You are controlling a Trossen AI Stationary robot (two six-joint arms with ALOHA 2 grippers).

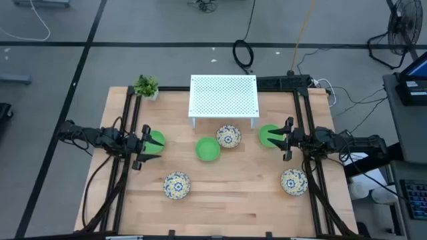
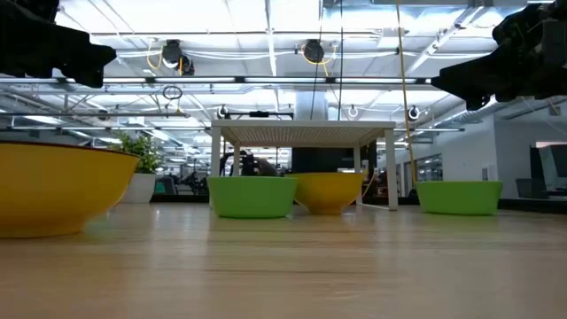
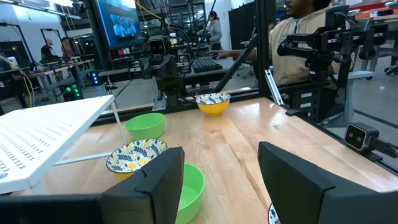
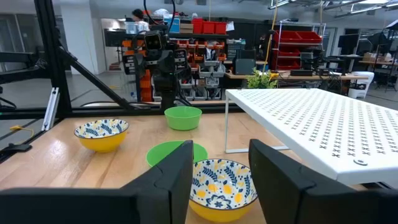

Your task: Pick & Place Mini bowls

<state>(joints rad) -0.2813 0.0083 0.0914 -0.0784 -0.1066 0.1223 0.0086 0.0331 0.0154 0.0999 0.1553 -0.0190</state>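
Observation:
Six mini bowls sit upright on their bases on the wooden table. Green ones are at the left [image 1: 156, 140], centre [image 1: 207, 149] and right [image 1: 268, 135]. Patterned yellow ones [image 1: 229, 137] stand below the rack, near left [image 1: 177, 185] and near right [image 1: 293, 181]. My left gripper [image 1: 147, 143] is open beside the left green bowl, raised off the table. My right gripper [image 1: 286, 139] is open beside the right green bowl, also raised. The left wrist view looks past the open left gripper [image 3: 221, 163] at the centre green bowl [image 3: 189, 185]. The right wrist view looks past the open right gripper [image 4: 221, 155] at a patterned bowl [image 4: 222, 186].
A white perforated rack [image 1: 223, 97] stands on legs at the table's far middle. A small potted plant [image 1: 146, 86] is at the far left corner. Black frame rails [image 1: 127, 167] run along both sides. A seated person [image 3: 298, 37] is beyond the right edge.

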